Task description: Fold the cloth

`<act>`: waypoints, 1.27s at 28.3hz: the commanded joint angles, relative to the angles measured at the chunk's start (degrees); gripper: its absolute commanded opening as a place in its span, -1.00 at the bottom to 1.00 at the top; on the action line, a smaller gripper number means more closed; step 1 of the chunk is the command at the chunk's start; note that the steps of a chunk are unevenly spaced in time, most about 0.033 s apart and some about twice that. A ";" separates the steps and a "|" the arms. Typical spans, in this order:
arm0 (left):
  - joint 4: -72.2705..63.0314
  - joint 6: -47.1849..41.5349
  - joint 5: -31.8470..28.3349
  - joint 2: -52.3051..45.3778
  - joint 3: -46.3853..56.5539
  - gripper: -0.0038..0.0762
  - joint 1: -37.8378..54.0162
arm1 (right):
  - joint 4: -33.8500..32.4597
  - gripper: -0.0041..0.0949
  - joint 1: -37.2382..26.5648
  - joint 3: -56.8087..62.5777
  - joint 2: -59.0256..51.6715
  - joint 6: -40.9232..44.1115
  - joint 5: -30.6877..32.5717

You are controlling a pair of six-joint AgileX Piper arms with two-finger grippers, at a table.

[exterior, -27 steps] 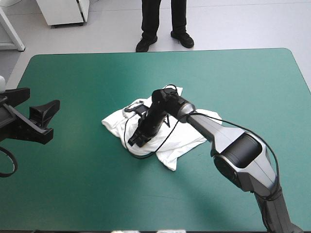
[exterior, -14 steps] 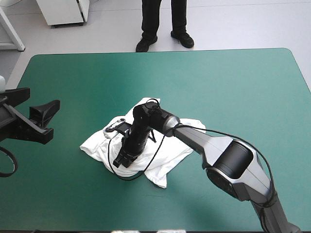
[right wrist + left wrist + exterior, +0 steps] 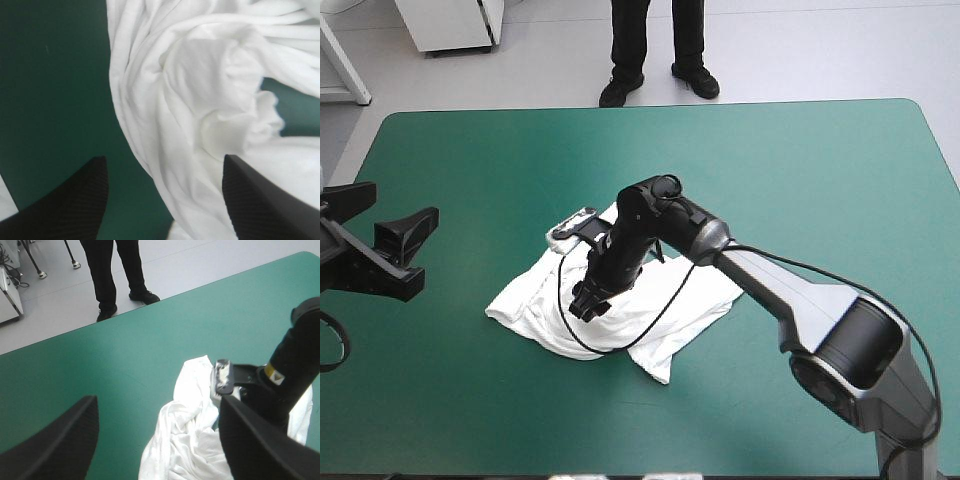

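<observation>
T-shirt (image 3: 665, 325) lay as a crumpled heap just left of and below frame centre in the high view, on the cover (image 3: 800, 160). Right gripper (image 3: 586, 303) was over the heap's middle, fingers spread, white folds ahead of and between them. Left gripper (image 3: 405, 205) was at the frame's left edge, fingers spread, well apart from the T-shirt, which lay ahead of it.
</observation>
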 commanded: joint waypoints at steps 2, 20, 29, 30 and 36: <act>2.47 -0.47 2.16 -3.12 -1.45 0.32 -0.31 | -18.58 0.36 -0.34 -1.08 -14.11 6.63 1.29; 15.76 -2.05 2.16 12.16 16.04 0.32 -0.31 | -32.63 0.33 -16.88 12.44 -38.38 15.48 1.40; 11.28 -1.78 -3.62 23.70 22.19 0.32 3.84 | -32.00 0.33 -22.76 33.57 -48.89 16.02 1.40; 9.91 -1.27 -4.62 25.04 22.70 0.32 5.01 | -31.48 0.33 -22.76 34.66 -49.42 16.02 1.40; 6.49 0.99 -8.16 30.91 25.38 0.32 7.87 | -26.76 0.33 -22.76 37.72 -50.31 15.92 1.40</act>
